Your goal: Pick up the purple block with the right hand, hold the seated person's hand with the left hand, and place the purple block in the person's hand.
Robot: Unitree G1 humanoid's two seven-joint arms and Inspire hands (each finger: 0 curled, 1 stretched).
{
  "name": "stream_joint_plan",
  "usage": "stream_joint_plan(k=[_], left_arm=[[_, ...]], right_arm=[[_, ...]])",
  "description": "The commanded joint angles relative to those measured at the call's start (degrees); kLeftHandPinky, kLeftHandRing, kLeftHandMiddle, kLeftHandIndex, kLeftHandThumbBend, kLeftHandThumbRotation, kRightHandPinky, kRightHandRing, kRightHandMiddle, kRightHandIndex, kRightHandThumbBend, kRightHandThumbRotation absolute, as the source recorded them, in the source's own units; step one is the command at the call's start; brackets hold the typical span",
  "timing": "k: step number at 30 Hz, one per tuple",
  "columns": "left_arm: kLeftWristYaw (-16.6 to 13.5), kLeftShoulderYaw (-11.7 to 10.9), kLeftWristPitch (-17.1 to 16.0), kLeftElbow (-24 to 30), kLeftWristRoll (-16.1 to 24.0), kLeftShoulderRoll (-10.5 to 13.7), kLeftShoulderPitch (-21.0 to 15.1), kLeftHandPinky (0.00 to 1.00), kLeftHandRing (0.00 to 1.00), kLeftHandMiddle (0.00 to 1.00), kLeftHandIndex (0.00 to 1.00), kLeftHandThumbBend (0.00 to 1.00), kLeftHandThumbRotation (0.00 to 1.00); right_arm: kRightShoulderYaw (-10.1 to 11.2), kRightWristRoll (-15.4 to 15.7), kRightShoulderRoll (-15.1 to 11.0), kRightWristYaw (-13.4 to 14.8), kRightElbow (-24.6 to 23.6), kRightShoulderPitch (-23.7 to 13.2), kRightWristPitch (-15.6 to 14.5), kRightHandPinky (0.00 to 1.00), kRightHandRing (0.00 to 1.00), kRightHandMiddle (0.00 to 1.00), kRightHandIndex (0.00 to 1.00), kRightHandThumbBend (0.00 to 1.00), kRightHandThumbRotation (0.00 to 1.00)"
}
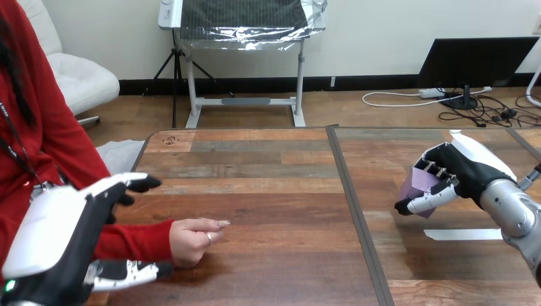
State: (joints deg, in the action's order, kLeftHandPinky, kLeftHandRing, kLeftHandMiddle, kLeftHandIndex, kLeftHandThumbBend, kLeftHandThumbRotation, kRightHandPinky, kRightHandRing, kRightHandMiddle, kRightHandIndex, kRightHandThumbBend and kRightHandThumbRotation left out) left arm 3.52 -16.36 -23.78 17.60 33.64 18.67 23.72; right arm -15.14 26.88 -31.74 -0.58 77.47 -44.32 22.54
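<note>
The right hand (462,169) grips the purple block (418,183). The left hand (64,226) is open. The person's hand (191,241) is curled, so the block could roll off.

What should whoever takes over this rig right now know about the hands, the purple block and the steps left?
Left hand: open, fingers above and thumb below the person's sleeve, not closed on it.
Right hand: shut on the purple block, over the table's right part, far from the person.
Person's hand: resting on the table, fingers curled in.
Done: block picked up.
Left: hold the person's hand, carry the block across, place it there.
</note>
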Motion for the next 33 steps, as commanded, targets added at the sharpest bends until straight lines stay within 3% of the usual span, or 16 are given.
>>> stream_joint_plan(k=[1, 13, 28, 33], left_arm=[[-1.4, 1.3, -0.1, -0.8, 1.3, 2.9, -5.5, 0.54, 0.69, 0.74, 0.73, 1.0, 0.03], [-3.1, 4.0, -0.2, -6.0, 5.3, 6.3, -9.9, 0.59, 0.7, 0.74, 0.72, 1.0, 0.05], [-8.1, 7.6, 0.3, -12.8, 10.9, 9.1, -14.7, 0.63, 0.71, 0.74, 0.72, 1.0, 0.06], [-7.0, 8.9, 3.1, -13.4, 12.5, 9.8, -15.9, 0.65, 0.72, 0.75, 0.73, 1.0, 0.06]], right_arm=[[0.3, 0.0, -1.0, 1.9, -3.3, -2.8, 1.6, 0.46, 0.46, 0.51, 0.52, 0.79, 0.0], [0.4, -0.1, -0.9, 1.5, -3.9, -3.3, 2.2, 0.45, 0.46, 0.5, 0.52, 0.8, 0.0], [0.4, 0.0, -1.1, 1.5, -4.2, -3.5, 3.3, 0.44, 0.45, 0.49, 0.51, 0.8, 0.0], [0.6, -0.3, -1.0, 1.3, -4.3, -3.6, 3.2, 0.42, 0.44, 0.49, 0.51, 0.8, 0.0]])
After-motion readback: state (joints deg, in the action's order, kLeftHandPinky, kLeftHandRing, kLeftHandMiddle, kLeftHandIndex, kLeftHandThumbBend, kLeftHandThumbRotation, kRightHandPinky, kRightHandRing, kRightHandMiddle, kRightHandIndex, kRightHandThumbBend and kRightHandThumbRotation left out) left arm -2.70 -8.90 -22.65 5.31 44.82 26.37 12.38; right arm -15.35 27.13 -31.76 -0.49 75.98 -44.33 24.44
